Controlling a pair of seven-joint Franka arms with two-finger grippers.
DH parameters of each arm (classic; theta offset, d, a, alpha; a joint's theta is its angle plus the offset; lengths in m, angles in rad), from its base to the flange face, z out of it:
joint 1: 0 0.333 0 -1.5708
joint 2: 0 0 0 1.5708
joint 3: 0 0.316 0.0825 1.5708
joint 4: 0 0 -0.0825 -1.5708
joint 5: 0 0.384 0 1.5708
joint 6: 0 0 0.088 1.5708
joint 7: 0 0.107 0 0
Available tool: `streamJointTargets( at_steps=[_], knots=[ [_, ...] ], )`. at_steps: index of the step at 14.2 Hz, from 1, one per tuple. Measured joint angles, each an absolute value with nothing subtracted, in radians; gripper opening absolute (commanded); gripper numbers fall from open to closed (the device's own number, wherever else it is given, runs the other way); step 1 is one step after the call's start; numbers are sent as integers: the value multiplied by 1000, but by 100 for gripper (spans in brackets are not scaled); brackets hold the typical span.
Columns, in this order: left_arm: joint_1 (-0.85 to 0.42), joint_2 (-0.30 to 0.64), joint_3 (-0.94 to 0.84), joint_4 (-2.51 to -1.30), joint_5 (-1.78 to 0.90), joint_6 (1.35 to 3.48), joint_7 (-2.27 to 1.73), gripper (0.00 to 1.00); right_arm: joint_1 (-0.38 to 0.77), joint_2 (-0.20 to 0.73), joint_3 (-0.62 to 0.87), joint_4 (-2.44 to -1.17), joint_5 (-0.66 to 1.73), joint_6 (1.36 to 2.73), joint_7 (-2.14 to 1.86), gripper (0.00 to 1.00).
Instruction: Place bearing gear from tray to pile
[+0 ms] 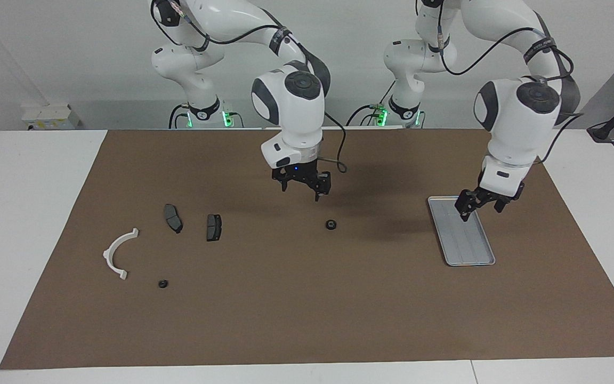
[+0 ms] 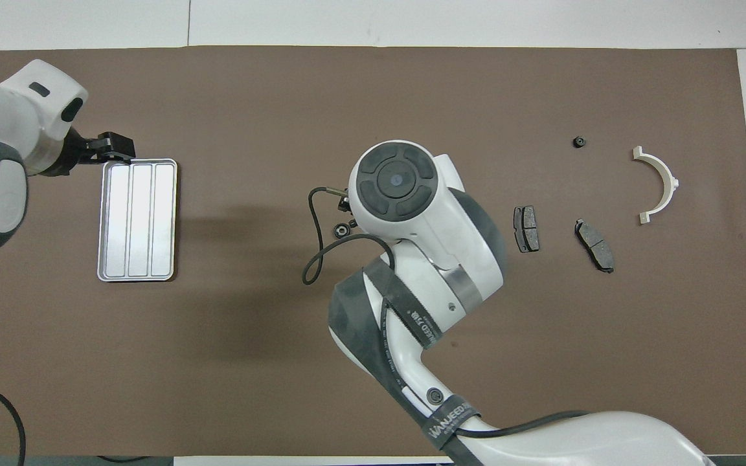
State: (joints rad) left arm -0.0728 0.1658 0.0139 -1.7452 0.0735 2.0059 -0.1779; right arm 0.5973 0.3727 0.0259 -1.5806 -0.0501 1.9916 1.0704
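1. Step in hand: the gear (image 1: pixel 330 224) is off the tray (image 1: pixel 469 250) but not at the pile. It lies alone mid-mat (image 1: pixel 307 320), between tray and pile and well apart from both. I judge this a relay, with the right arm due to carry the gear on.
2. The right gripper (image 1: pixel 303 188) hangs above the mat with its fingers spread and nothing in them. In the facing view the gear sits at about 5 o'clock from it, near but untouched.
3. Next move, as I judge it: shift over the gear, come straight down, and close on a small, low part that could easily slip.
4. The left gripper (image 1: pixel 482 207) waits over the tray's end farther from the robots, fingers apart and empty.
5. The tray holds nothing; its ridged floor is bare.
6. The pile, toward the right arm's end: a bracket (image 1: pixel 118 253), two pads (image 1: pixel 172 217) (image 1: pixel 213 227), and a second gear (image 1: pixel 163 284) at about 4 o'clock from the bracket in the facing view.
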Motion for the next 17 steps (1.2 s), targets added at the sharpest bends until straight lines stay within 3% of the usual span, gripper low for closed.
streamJointTargets(
  at_steps=[5, 9, 17],
  knots=[
    [-19, 32, 13, -1689, 6, 1788, -63, 100, 691, 499, 25, -1584, -95, 2119, 1294, 100],
    [-4, -78, 13, -1710, 6, 1687, -62, 100, 695, 590, 16, -1583, -102, 2220, 1317, 100],
    [13, -117, 16, -1738, 6, 1677, -60, 100, 686, 601, 15, -1578, -101, 2260, 1317, 100]
  ],
)
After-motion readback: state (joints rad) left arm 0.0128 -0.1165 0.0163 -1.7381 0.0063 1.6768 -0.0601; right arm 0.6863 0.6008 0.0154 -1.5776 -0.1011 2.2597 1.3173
